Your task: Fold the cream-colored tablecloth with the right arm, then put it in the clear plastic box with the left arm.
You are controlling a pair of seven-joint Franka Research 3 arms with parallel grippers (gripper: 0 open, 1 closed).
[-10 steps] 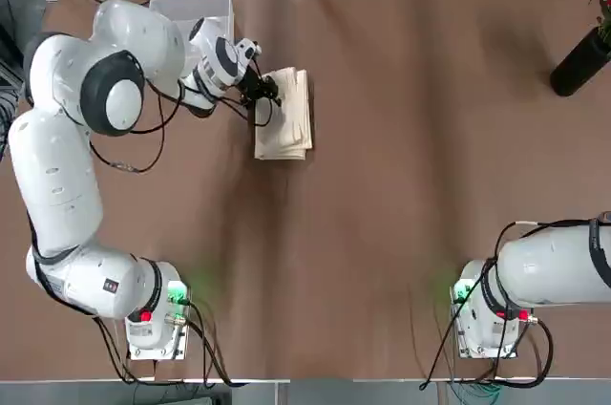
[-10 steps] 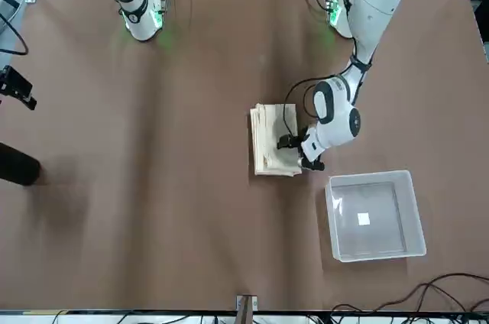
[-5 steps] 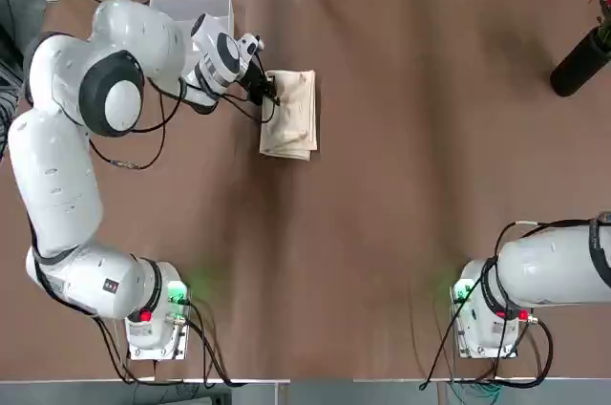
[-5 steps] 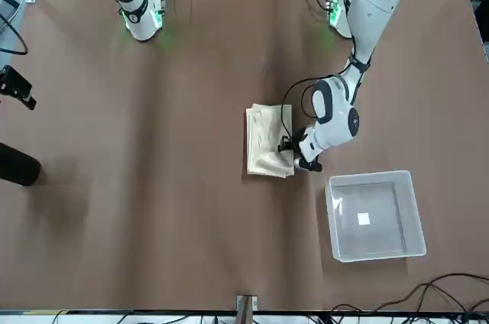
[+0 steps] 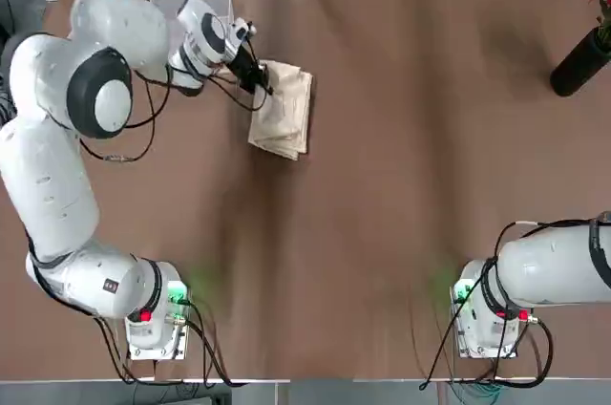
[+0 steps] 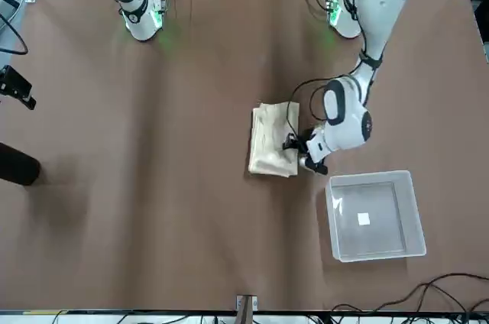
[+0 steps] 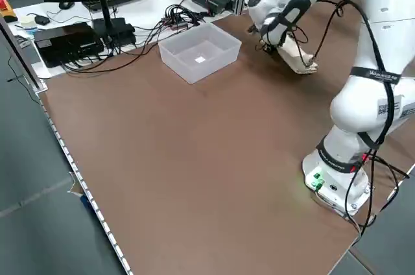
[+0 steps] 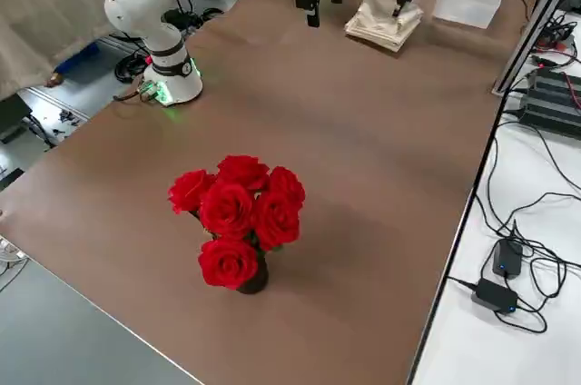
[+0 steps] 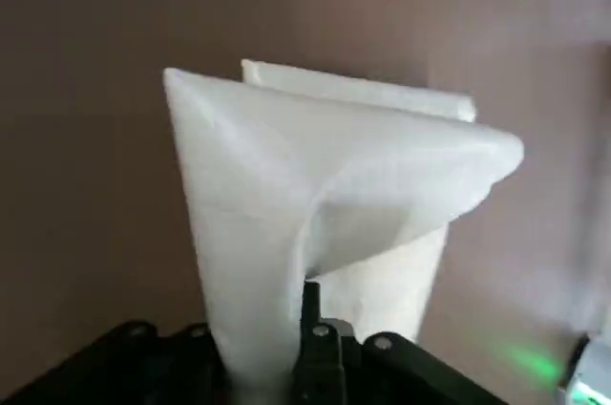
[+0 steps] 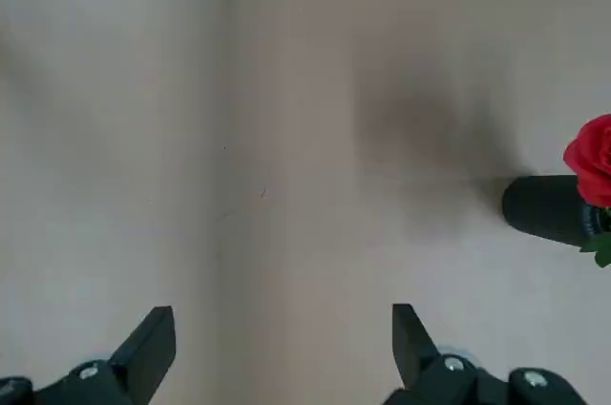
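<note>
Brown covering spread across the surface (image 5: 382, 233), with cables and a pale bench along its far edge. At the left, the left arm (image 5: 48, 176) reached forward from its base and bent inward, partly hiding the clear plastic box (image 5: 221, 4) from overhead. The box stood upright with nothing inside. Just to its right and nearer the robot, the left tool (image 6: 294, 143) was closed narrowly on the cream tablecloth (image 5: 286, 118), pinching it at its left side, the one facing the arm. Folded into a layered oblong, the cloth lay with its long axis running roughly from the robot toward the far edge, leaning a little; at the grip a layer rose and curled over. The relation that mattered was this: the box lay farther out and to the left of the cloth, so the carry called for a lift clear of the rim and a short diagonal move. The folding looked finished, with only the boxing left to do; the loose end might have snagged on the wall. Well apart at the right, the right arm (image 5: 554, 266) was parked, its tool (image 10: 283, 311) wide and empty, and beyond it stood a black vase (image 5: 580, 63) of red roses (image 8: 236, 222).
</note>
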